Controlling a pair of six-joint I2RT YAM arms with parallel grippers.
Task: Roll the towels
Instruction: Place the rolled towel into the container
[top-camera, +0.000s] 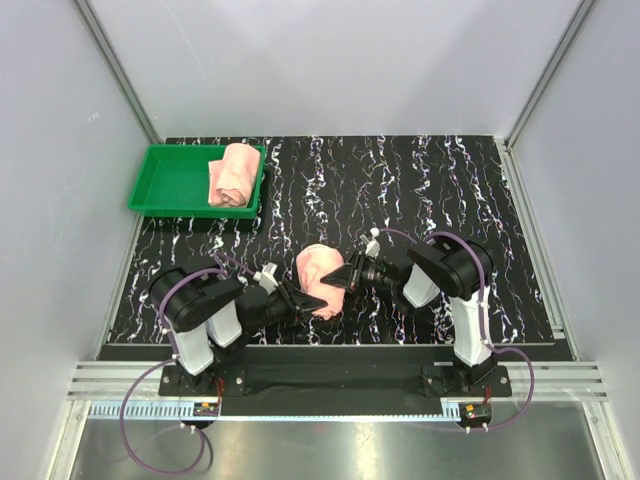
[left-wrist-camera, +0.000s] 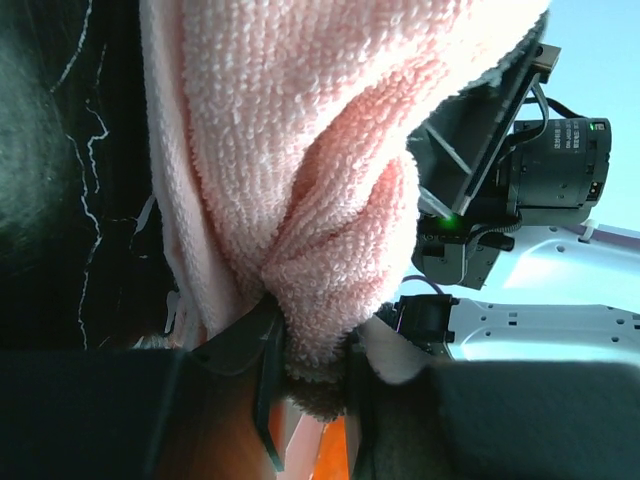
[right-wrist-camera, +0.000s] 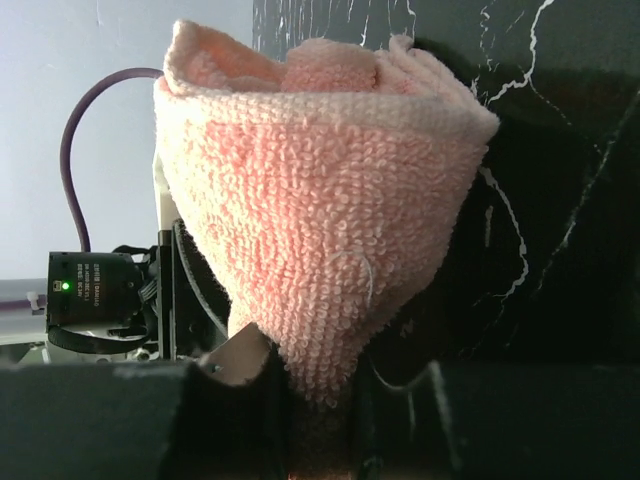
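Towel (top-camera: 320, 282), soft floppy terry, looks best held by its thick folds, where both pairs of jaws pinch it.

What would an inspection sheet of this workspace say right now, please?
Surface: black white-veined table, bare apart from the items below.
Job's things: rolled towel lying in the green tray at far left; second towel bunched, near the arms.
Clutter: nothing seen.
Grippers: left pincer and right pincer each closed on the second towel, from opposite sides.
Cables: purple cables loop from the arm bases, apart from both towels.
Surroundings: pale walls and metal frame posts around the table.
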